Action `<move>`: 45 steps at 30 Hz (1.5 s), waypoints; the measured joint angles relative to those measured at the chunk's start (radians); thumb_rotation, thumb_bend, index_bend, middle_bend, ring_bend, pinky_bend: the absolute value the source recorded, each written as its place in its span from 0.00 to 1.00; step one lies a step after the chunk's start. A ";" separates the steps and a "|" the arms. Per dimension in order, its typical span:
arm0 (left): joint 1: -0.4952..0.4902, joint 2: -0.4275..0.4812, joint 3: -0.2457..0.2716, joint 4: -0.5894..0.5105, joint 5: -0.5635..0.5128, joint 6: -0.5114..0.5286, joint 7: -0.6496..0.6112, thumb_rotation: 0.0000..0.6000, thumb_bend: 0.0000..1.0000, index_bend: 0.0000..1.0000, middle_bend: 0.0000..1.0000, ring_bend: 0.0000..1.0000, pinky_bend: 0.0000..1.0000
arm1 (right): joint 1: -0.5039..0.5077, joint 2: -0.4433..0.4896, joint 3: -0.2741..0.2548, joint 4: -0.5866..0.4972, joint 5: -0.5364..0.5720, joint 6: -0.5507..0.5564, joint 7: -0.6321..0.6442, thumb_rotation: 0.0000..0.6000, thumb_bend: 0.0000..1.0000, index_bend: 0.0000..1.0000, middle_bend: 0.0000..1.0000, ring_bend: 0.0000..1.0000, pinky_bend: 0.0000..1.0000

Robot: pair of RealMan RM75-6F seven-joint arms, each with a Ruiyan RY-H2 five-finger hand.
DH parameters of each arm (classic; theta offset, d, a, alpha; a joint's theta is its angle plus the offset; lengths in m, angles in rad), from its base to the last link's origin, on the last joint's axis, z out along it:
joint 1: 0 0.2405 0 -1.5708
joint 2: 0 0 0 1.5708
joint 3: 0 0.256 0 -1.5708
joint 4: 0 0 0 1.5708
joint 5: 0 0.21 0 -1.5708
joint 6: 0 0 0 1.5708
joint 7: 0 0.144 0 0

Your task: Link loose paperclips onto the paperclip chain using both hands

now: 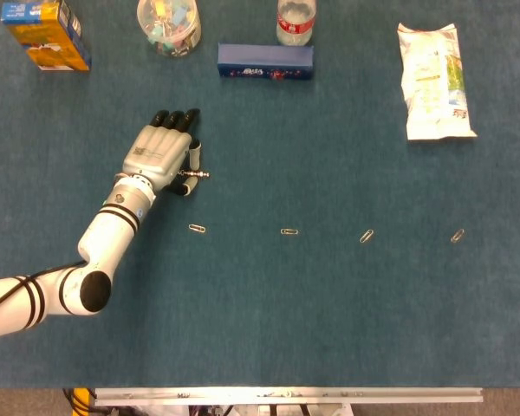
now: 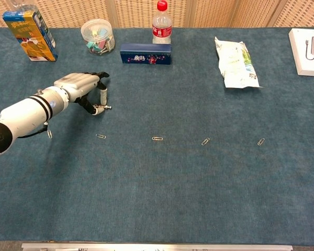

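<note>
Several loose paperclips lie in a row across the blue cloth: one [image 1: 197, 229] nearest my left hand, then others [image 1: 289, 231] [image 1: 366, 236] [image 1: 458, 235] further right. The chest view shows the same row [image 2: 100, 136] [image 2: 157, 138] plus a clip [image 2: 49, 134] beside my left forearm. My left hand [image 1: 160, 154] [image 2: 82, 86] hovers just beyond the leftmost clip of the row, fingers stretched forward, thumb angled down toward the cloth. I see a small metal piece held in it, between thumb and finger. It looks like a short chain of linked paperclips. My right hand is not in view.
Along the far edge stand a yellow-blue carton [image 1: 45, 33], a clear tub of coloured clips [image 1: 168, 24], a dark blue box [image 1: 265, 61] and a bottle [image 1: 295, 21]. A white packet [image 1: 433, 80] lies far right, and a white box [image 2: 307, 44] beyond it.
</note>
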 measured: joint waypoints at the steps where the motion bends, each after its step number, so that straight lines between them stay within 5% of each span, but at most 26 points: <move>1: 0.001 -0.003 0.001 0.003 -0.001 0.003 0.004 1.00 0.33 0.49 0.00 0.00 0.00 | 0.000 0.000 0.000 0.000 0.000 -0.001 0.000 1.00 0.01 0.33 0.29 0.21 0.46; 45: 0.035 -0.003 -0.011 -0.021 0.054 0.049 0.005 1.00 0.33 0.58 0.00 0.00 0.00 | -0.002 -0.008 -0.003 0.007 -0.002 -0.004 0.011 1.00 0.01 0.33 0.29 0.21 0.46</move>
